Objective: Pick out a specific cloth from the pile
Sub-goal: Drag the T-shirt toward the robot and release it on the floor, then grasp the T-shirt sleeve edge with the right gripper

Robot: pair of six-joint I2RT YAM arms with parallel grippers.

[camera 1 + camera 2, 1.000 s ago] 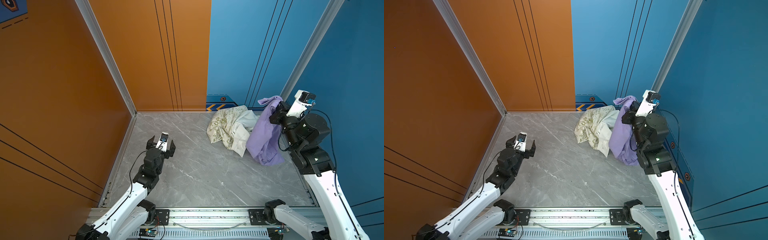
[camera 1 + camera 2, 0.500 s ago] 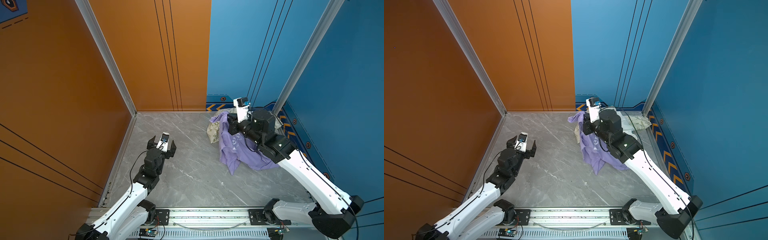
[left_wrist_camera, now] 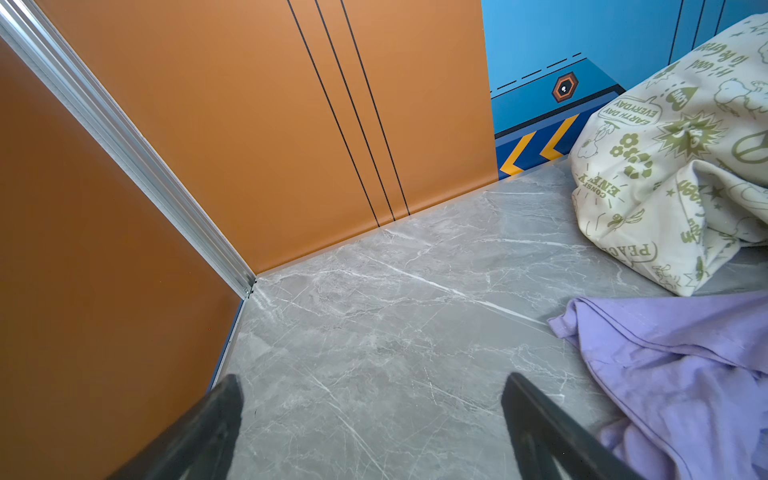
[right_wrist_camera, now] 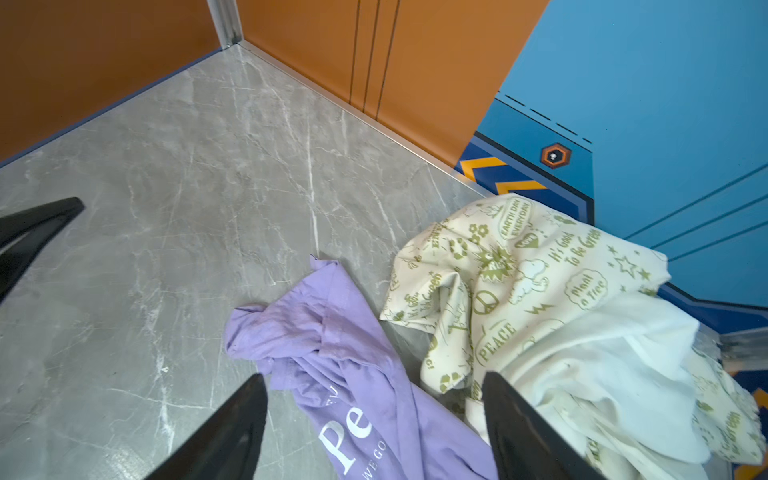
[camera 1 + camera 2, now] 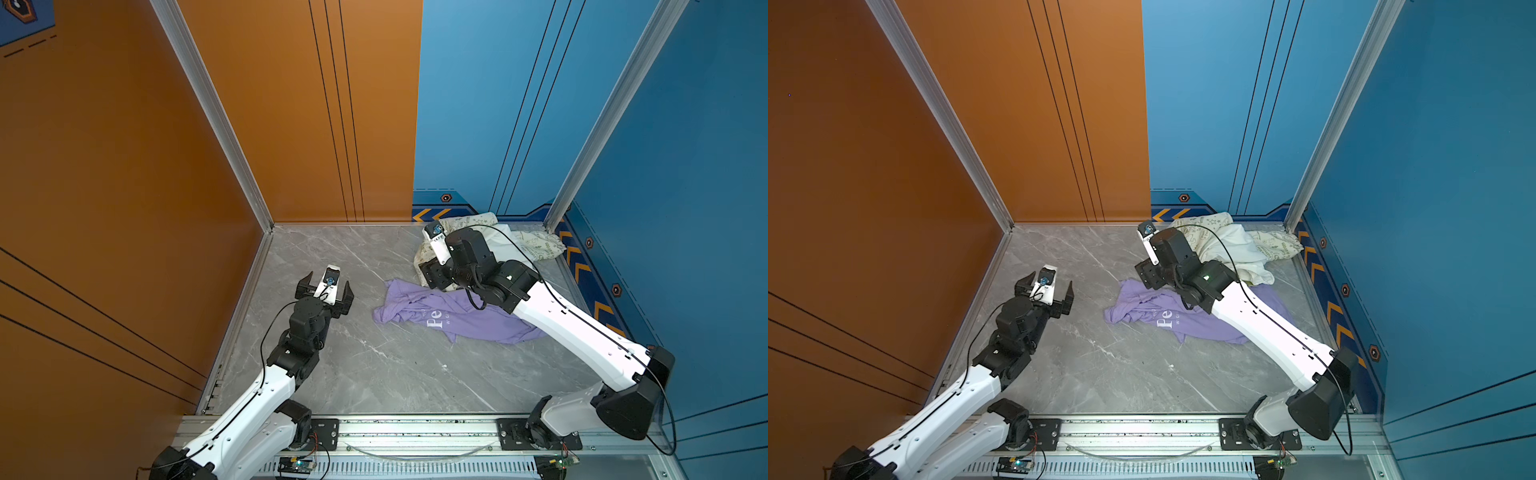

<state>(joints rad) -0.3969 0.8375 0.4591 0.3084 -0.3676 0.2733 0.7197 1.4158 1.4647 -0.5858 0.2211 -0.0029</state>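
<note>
Beside the pile (image 5: 528, 245), the lavender T-shirt (image 5: 457, 320) lay crumpled on the floor (image 5: 332, 374); over it the right gripper (image 4: 374, 376) stood wide and empty, the left gripper (image 3: 372, 377) likewise.

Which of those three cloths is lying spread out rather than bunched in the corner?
The lavender T-shirt with white "Pe" lettering, spread on the floor; the cream green-printed cloth and plain white cloth sit heaped together behind it.
</note>
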